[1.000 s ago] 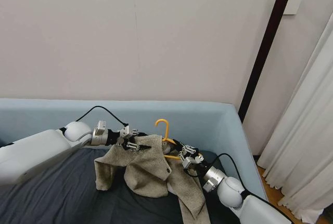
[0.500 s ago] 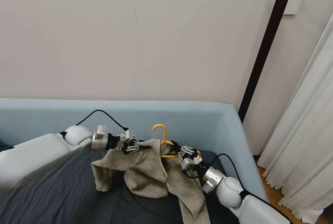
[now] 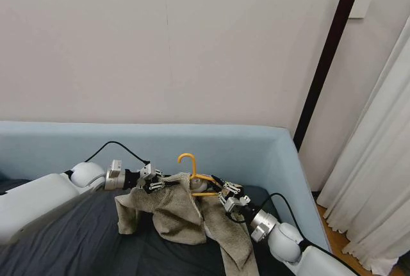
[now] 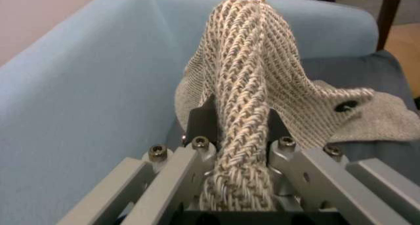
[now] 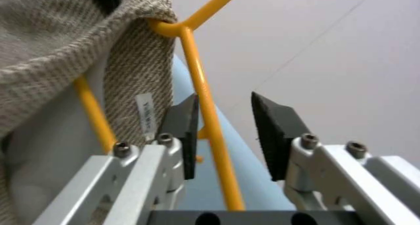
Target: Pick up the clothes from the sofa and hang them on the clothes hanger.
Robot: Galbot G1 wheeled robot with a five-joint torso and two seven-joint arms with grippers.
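The left gripper (image 4: 239, 136) was clamped on a bunched fold of the one garment (image 3: 179, 215), a beige knit piece. The thick twisted fabric filled the space between its two fingers (image 4: 196, 124). In the head view this gripper sat left of centre, over the far part of the seat. Its arm reached in from the near left, with one black cable looping above the wrist.

The right gripper (image 5: 226, 119) had its two jaws parted, one on each side of a straight bar of the single orange hanger (image 5: 203, 102). One pad lay just beside the bar and the other stood clear of it. This gripper was to the right of the garment, and its arm came up from the near right.

The garment was draped over the hanger, whose hook rose above the cloth between the two grippers. From there the knit hung down onto the dark seat cushion (image 3: 64, 237), with one sleeve trailing to the left and one length running toward the near right. A small white label (image 5: 145, 114) showed on the fabric beside the hanger.

All of this lay within one light blue sofa (image 3: 269, 154). To its right stood one dark post (image 3: 327, 64), with a white curtain (image 3: 378, 180) further right.
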